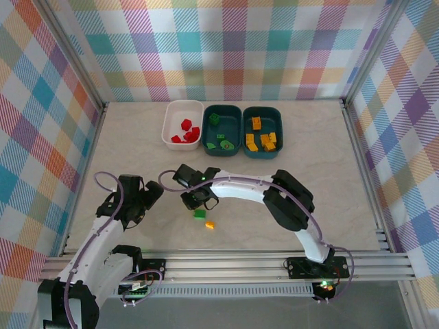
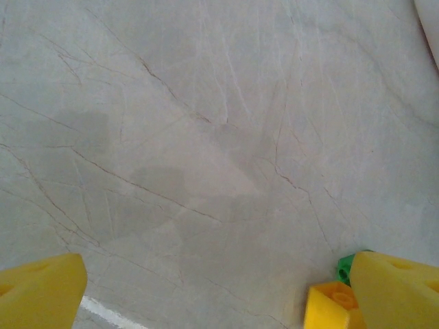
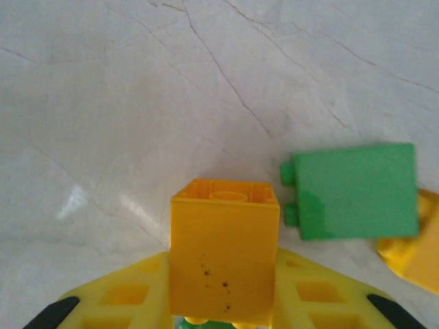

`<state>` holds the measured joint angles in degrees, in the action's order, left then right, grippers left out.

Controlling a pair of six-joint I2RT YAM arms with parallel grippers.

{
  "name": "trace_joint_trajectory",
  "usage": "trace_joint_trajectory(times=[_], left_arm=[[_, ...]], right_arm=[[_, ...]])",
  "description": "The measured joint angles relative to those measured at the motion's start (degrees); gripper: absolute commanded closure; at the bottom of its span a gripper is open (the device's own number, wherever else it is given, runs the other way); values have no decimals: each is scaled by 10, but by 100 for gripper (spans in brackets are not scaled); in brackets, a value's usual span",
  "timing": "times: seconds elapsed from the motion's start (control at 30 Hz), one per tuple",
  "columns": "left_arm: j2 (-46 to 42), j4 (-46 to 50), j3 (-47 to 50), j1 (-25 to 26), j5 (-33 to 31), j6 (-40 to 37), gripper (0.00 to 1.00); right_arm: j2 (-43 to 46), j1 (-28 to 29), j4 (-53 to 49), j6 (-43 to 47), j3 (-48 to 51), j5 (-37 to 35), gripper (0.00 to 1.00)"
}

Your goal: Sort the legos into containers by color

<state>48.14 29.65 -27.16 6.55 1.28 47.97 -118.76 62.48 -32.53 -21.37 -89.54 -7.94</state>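
My right gripper [image 1: 199, 199] [image 3: 224, 269] is shut on a yellow-orange lego [image 3: 224, 257], pinched between its yellow fingers just above the table. Beside it on the table lie a green lego [image 3: 357, 192] [image 1: 199, 214] and another yellow-orange lego [image 3: 417, 248] [image 1: 210, 224]. My left gripper [image 1: 142, 199] [image 2: 219, 291] stands open over bare table, left of those two legos; a yellow lego [image 2: 328, 310] and a green one [image 2: 345, 267] show by its right finger. At the back stand the containers: a white tub [image 1: 169, 122] with red legos, a teal tub [image 1: 236, 130] with green ones, and a teal tub [image 1: 279, 133] with yellow-orange ones.
The marble-patterned table [image 1: 329, 178] is walled by plaid panels on three sides, with a metal rail [image 1: 274, 264] along the near edge. The right arm arches over the table's middle [image 1: 274, 195].
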Motion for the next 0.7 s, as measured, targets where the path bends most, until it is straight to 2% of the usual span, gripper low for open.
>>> trace_joint_trajectory(times=[0.17, 0.27, 0.37, 0.43, 0.53, 0.67, 0.7], left_arm=[[25, -19, 0, 5, 31, -21, 10], [63, -25, -12, 36, 31, -38, 14], [131, -24, -53, 101, 13, -59, 19], [181, -24, -90, 142, -4, -72, 20], [243, -29, -132, 187, -24, -89, 22], [304, -32, -158, 229, -33, -103, 23], [320, -30, -165, 239, -37, -108, 24]], right_arm=[[106, -33, 6, 17, 26, -21, 72], [173, -119, 25, 23, 40, -25, 72], [202, -241, 56, 23, 52, -32, 71], [194, -321, 64, 22, 55, -37, 71], [146, -406, 59, 21, 38, -31, 71], [60, -449, 46, 22, -7, -16, 67], [43, -452, 39, 23, -19, -10, 63]])
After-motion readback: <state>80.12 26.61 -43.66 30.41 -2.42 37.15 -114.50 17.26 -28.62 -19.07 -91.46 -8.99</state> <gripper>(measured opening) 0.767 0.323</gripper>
